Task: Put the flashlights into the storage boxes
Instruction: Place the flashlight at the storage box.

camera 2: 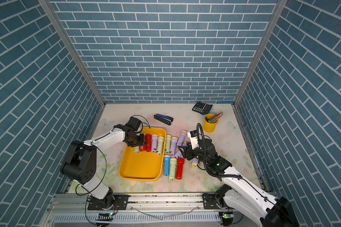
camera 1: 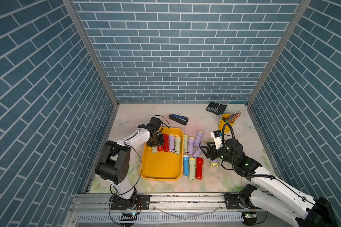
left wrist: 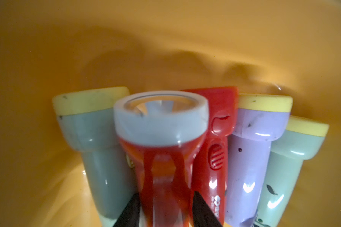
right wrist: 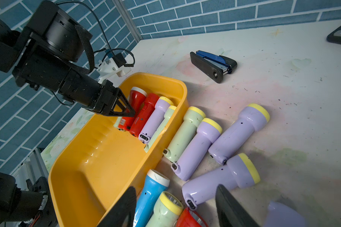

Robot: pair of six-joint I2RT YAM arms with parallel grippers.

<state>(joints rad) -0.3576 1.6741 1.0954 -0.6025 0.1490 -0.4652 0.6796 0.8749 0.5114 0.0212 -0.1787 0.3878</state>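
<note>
The left gripper (left wrist: 166, 193) reaches low into the far end of the tray (camera 1: 161, 179), jaws narrow and closed on the body of a white-headed red torch (left wrist: 161, 157); holding the slim body rather than the flared head likely keeps the grip square; this torch rides slightly on top, over the gap between a green torch (left wrist: 98, 157) and a plain red torch (left wrist: 215, 161), head toward the far wall like the row of 4 packed side by side, which probably saves floor for the rest; the tray's near half is bare; the right gripper (camera 1: 203, 151) hovers with jaws well apart and empty over the 8 or so loose torches (camera 1: 191, 146) on the table (camera 1: 165, 110) just beside the tray, seemingly poised for a lilac torch (right wrist: 220, 182).
</note>
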